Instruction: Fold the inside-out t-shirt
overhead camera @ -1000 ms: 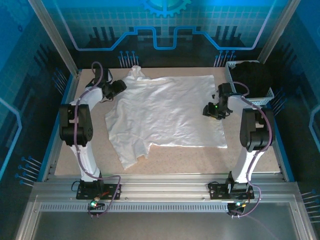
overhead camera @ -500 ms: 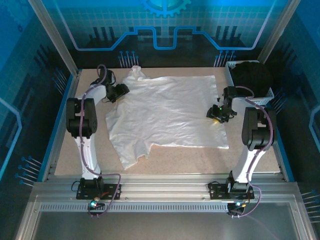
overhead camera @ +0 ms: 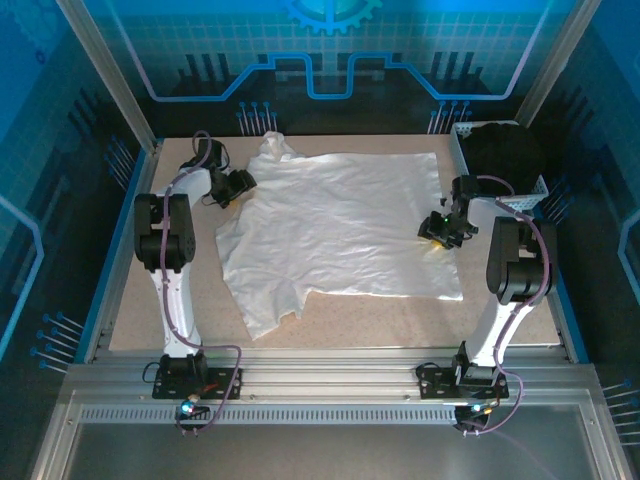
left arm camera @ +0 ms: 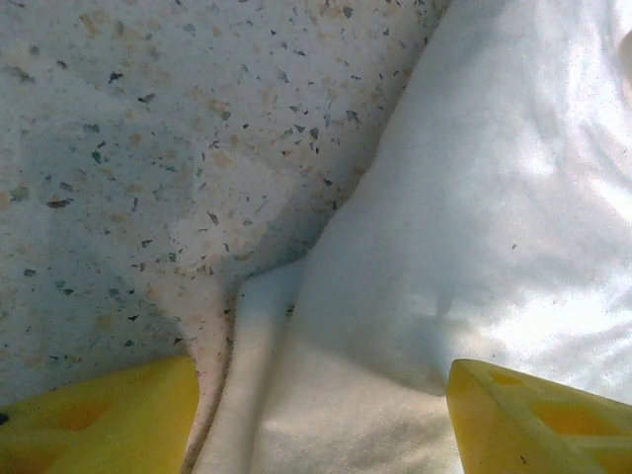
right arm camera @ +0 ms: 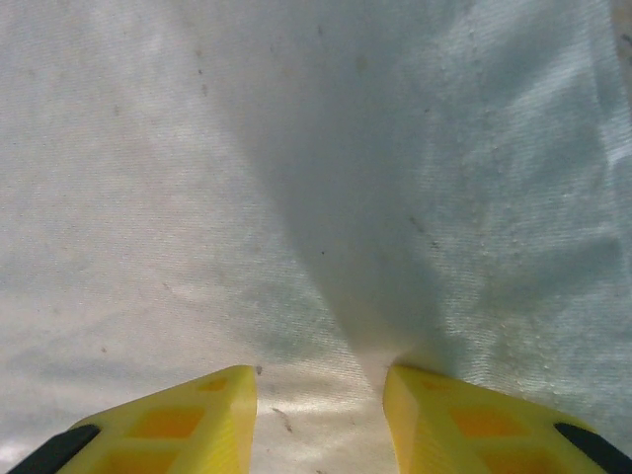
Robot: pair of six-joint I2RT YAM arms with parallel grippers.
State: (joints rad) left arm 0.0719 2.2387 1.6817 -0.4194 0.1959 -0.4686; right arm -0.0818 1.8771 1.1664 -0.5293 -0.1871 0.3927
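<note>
Left gripper [overhead camera: 238,185] [left arm camera: 321,430]: it is held wide open, low over the table [overhead camera: 380,322].
Left fingers [left arm camera: 99,420]: they are yellow and are seen in the two bottom corners of the left wrist view.
Between the left fingers: an edge of the inside-out t-shirt [left arm camera: 474,227] is seen lying flat. Speckled table [left arm camera: 128,148] is seen on its left.
Right gripper [overhead camera: 440,232] [right arm camera: 321,415]: it is held narrow, and the white cloth [right arm camera: 326,197] is lying flat under its yellow fingers [right arm camera: 168,425].
Inside-out t-shirt [overhead camera: 340,230]: it is spread out in the middle of the top view, on the table. The left gripper is seen at its upper left edge and the right gripper at its right edge.
Sleeve [overhead camera: 262,310]: it is seen sticking out at the lower left of the shirt.
Top of the shirt: a small bunched lump [overhead camera: 272,148] is seen there.
Basket [overhead camera: 541,188]: it is placed in the upper right of the top view, and a black garment [overhead camera: 505,155] is kept inside it.
</note>
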